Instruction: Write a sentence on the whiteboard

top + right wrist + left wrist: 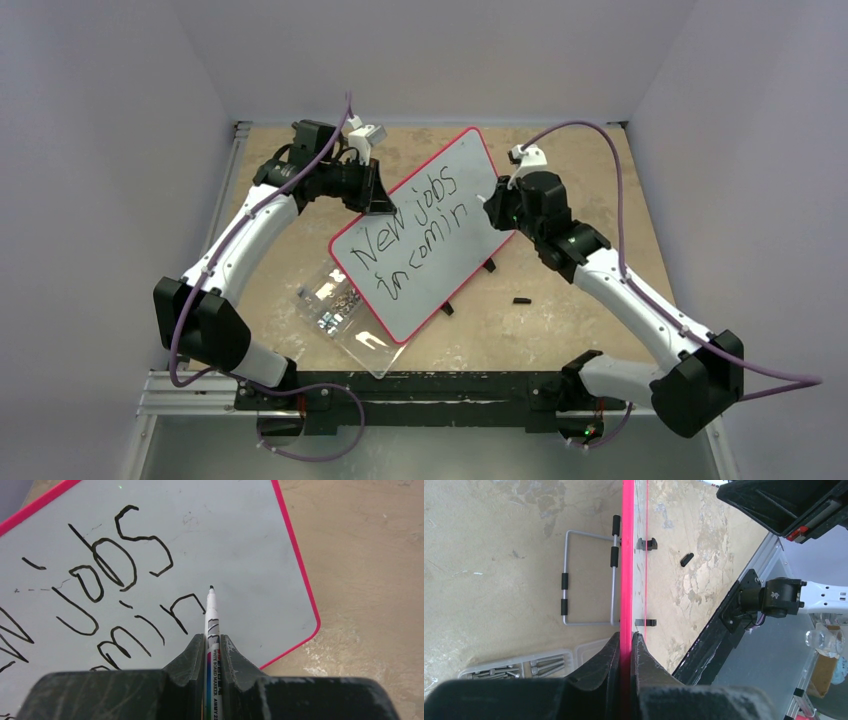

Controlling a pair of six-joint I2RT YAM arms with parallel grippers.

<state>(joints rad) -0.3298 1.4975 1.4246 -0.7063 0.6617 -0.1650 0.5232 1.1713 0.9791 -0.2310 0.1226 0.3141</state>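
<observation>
The whiteboard (470,165), white with a red rim, stands tilted across the table's middle. My left gripper (380,200) is shut on its upper left rim; in the left wrist view the jaws (626,636) pinch the red edge (627,555). The sentence (415,235) reads "New jobs" over "incomin" in black strokes (100,575). My right gripper (212,637) is shut on a white marker (212,615), at the board's right side (492,205). The marker's black tip sits just right of the last "n"; whether it touches the board (240,545) I cannot tell.
A clear plastic box of screws (335,300) lies partly under the board's lower left corner, also visible by my left fingers (514,666). A small black cap (521,299) lies on the table right of the board. A wire stand (589,577) hangs behind the board.
</observation>
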